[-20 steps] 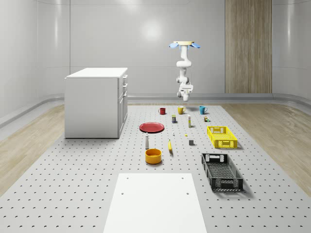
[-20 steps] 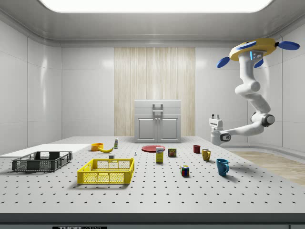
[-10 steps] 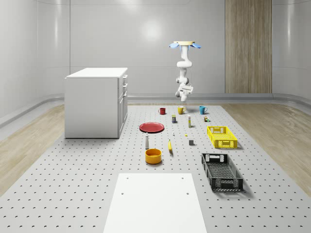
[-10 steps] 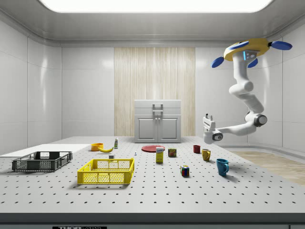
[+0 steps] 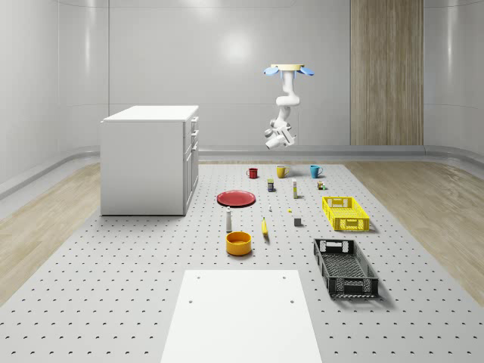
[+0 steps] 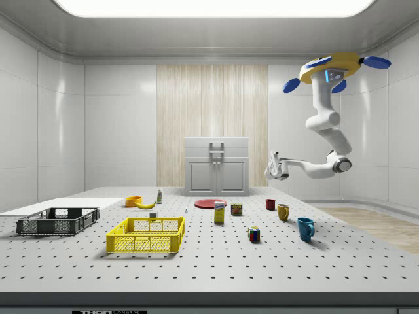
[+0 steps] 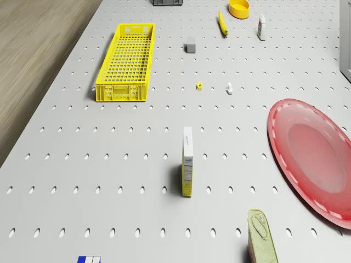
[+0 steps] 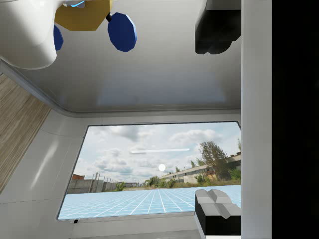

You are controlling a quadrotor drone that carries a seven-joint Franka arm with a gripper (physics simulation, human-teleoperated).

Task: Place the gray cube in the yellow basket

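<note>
While tool [image 6: 275, 159] hangs aloft, gray cube [image 5: 298, 222] seemingly lies well apart.

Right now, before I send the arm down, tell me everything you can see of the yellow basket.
The yellow basket is a long, shallow, open-topped rectangular crate of bright yellow plastic-looking lattice, mesh on its walls and floor. It sits flat and upright on the perforated table, near the table's edge in the drone view. Nothing lies inside it and nothing touches it but the table. The gray cube rests apart from it, beside one long wall. In the side view it stands next to the black basket.
</note>
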